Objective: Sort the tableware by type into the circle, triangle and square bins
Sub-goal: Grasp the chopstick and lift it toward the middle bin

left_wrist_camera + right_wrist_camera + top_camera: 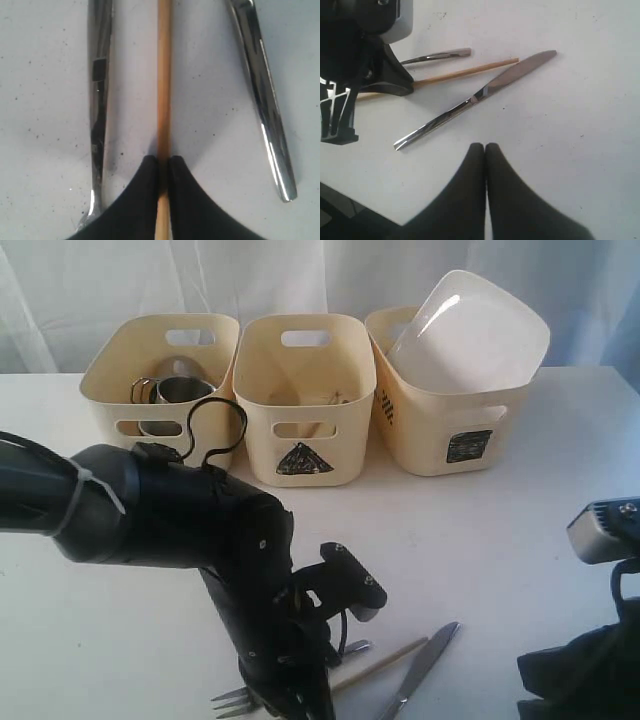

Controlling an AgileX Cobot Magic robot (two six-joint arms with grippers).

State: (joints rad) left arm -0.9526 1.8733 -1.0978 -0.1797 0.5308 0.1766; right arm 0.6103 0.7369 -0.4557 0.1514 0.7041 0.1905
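Since the left gripper (163, 165) is clamped on the chopstick (164, 75) lying on the table (45, 100) between fork (98, 100) and knife (262, 110), raise it level and clear of both; right gripper (485, 150) hovers closed, empty

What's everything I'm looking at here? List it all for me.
table: one, white, under everything
bins: three, cream, in a row at the back
mugs: apparently two, steel, in the leftmost bin
plate: one, white, tilted in the rightmost bin
fork: one, steel, on the table beside the chopstick
chopstick: one, wooden, lying between fork and knife
knife: one, steel, on the table at the front
left tool: one, black, closed on the chopstick
right tool: one, black, shut and empty, above the table
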